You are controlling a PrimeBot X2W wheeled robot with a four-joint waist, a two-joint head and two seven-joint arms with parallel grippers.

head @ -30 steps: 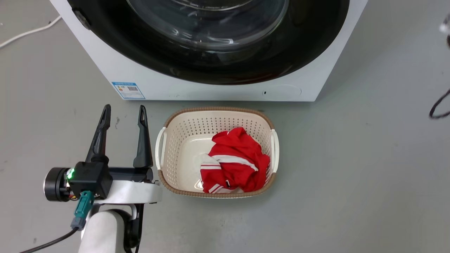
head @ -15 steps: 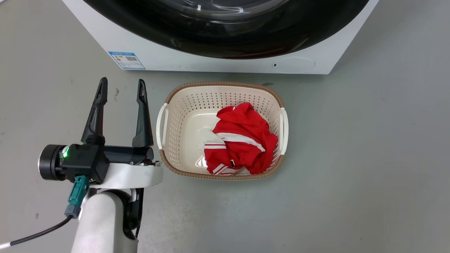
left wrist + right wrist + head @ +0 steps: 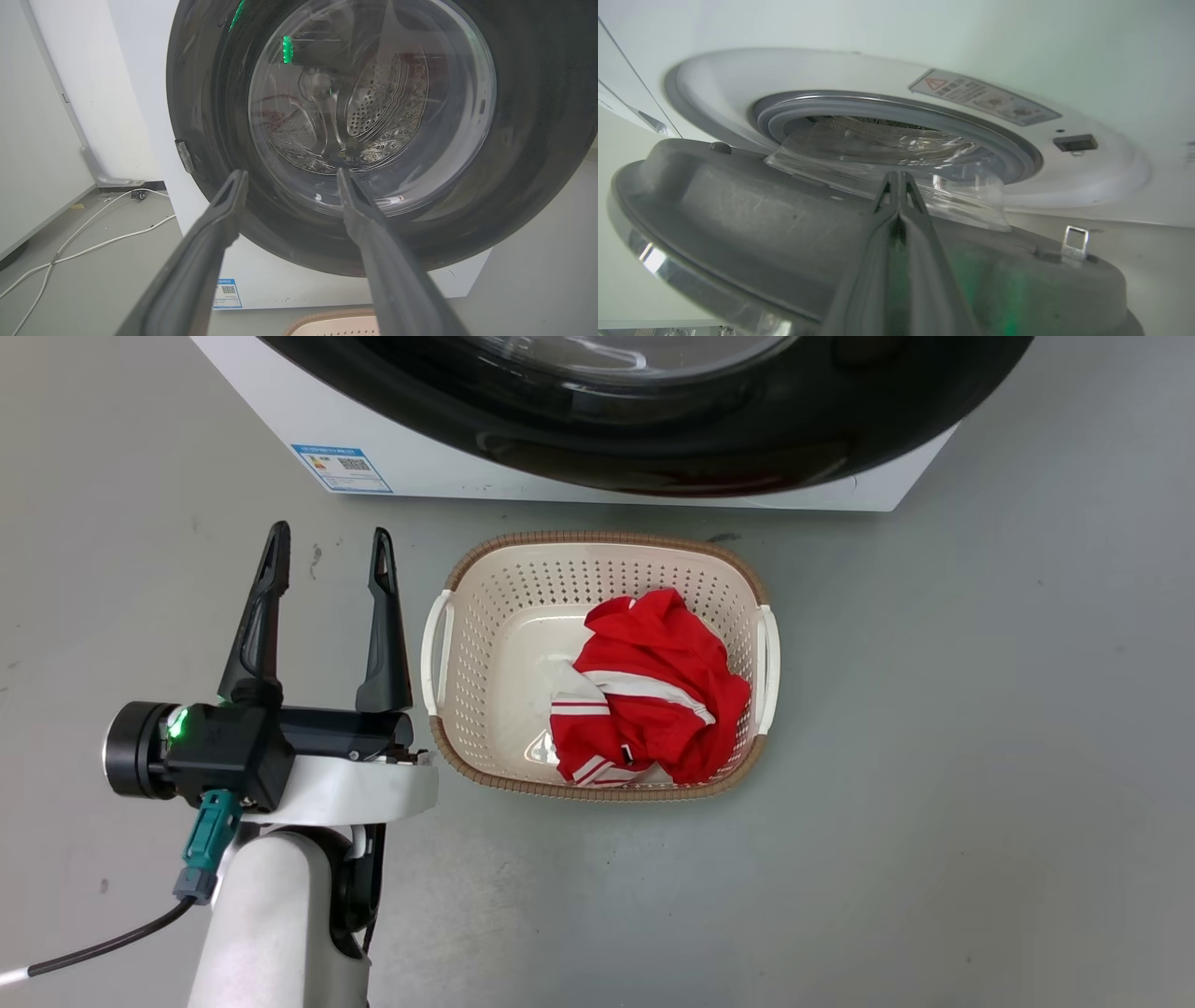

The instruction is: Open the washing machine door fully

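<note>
One smooth grey floor (image 3: 934,756) carries everything; a white wall (image 3: 84,70) rises behind. The washing machine (image 3: 429,476) stands at the top of the head view, the washing machine door (image 3: 653,439) partly open — standing clear of the grey seal (image 3: 808,105). A cream basket (image 3: 597,543) holding a red garment (image 3: 653,700) sits just before it. Left gripper (image 3: 330,534): fingers apart, beside the basket. Right gripper (image 3: 896,179): fingers together over the door's inner face. White cables (image 3: 103,243) trail across the floor.

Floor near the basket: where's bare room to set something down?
Bare floor lies right of the laundry basket and below it in the head view. Crowded: the strip between basket and washing machine, and its left side beside the left gripper.
</note>
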